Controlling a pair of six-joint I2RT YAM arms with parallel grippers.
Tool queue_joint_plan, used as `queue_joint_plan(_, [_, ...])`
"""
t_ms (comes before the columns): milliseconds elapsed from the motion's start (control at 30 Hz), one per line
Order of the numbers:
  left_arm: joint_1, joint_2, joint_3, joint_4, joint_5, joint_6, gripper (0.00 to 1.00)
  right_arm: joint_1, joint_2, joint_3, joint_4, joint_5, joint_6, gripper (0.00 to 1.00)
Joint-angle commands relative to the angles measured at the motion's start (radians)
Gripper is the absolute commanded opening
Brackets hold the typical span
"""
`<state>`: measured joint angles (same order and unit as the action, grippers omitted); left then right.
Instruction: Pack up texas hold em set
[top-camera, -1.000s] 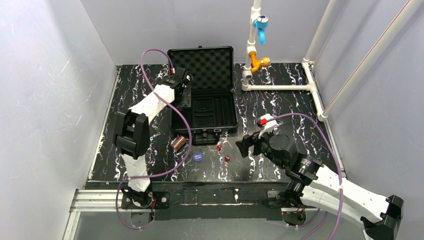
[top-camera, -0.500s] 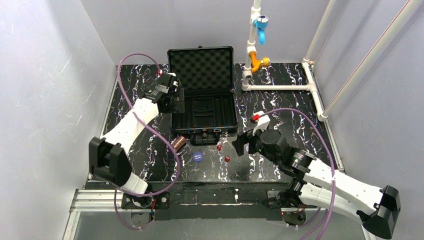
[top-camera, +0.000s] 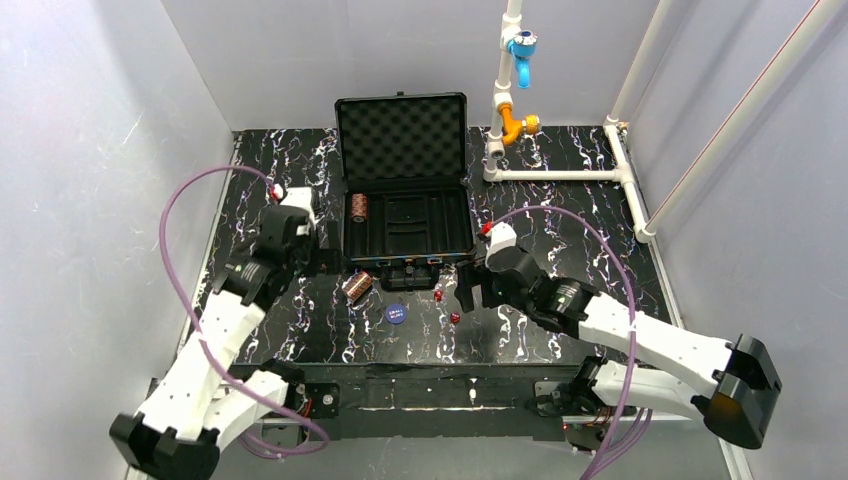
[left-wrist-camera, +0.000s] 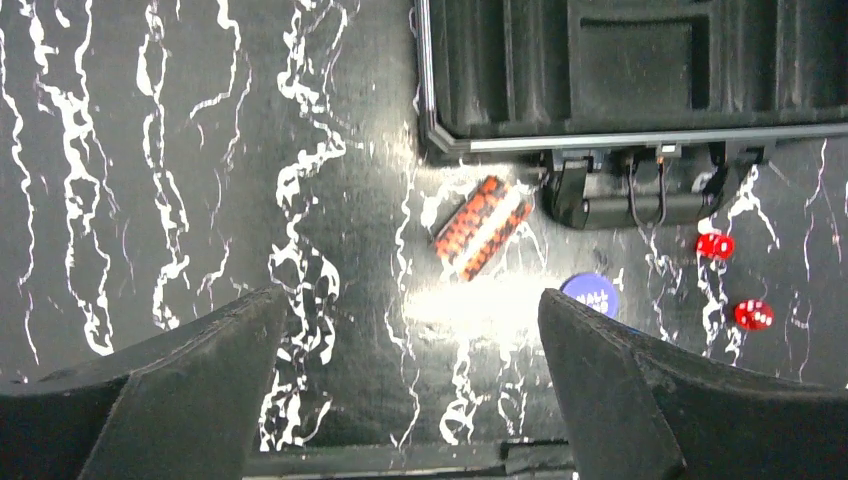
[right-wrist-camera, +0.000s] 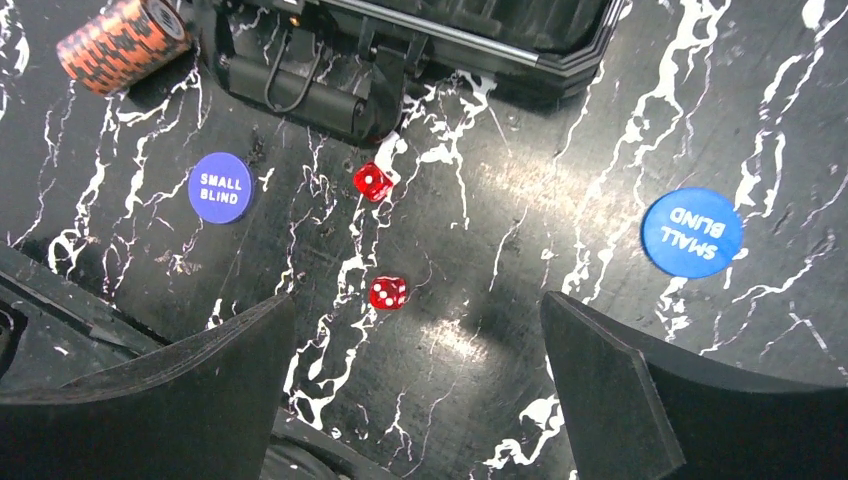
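The left pincer (left-wrist-camera: 410, 305) stands wide apart with nothing in it; its two black fingers (left-wrist-camera: 190, 390) are cut off at the root by the lower edge of its wrist view. Ahead of it a copper-brown chip stack (left-wrist-camera: 482, 227) lies on its side on the black white-veined table (left-wrist-camera: 150, 150), just short of the front corner of the open black hard briefcase (left-wrist-camera: 620, 140), whose slotted tray (left-wrist-camera: 630, 60) runs out of that view at the top. A round blue disc (left-wrist-camera: 590, 296) ahead and to the right is partly hidden behind this pincer's right finger. From above, a second chip stack (top-camera: 358, 208) sits in the tray's left end, beyond the left pincer; whether it stands or lies is unclear. The right pincer (right-wrist-camera: 417, 305) is equally wide and empty. Two small red dice (right-wrist-camera: 388, 293) lie ahead between its fingers, the nearer one almost level with the tips. A second blue disc (right-wrist-camera: 692, 232), marked SMALL BLIND upside down, lies ahead past its right finger; it cannot be made out in the overhead view.
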<state>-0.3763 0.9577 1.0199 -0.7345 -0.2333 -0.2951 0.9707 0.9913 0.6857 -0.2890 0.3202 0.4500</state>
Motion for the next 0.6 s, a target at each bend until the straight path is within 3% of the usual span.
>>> queue_joint_plan(0, [0.004, -0.150, -0.089, -0.071, 0.031, -0.007, 0.98, 0.002, 0.065, 0.065, -0.039, -0.024, 0.076, 1.00])
queue_joint_plan(367, [0.005, -0.378, -0.129, -0.131, 0.026, -0.076, 0.98, 0.036, 0.260, 0.153, -0.067, -0.041, 0.145, 1.00])
queue_joint_plan(567, [0.004, -0.388, -0.138, -0.129, -0.001, -0.072, 0.98, 0.105, 0.407, 0.280, -0.049, -0.030, 0.090, 1.00])
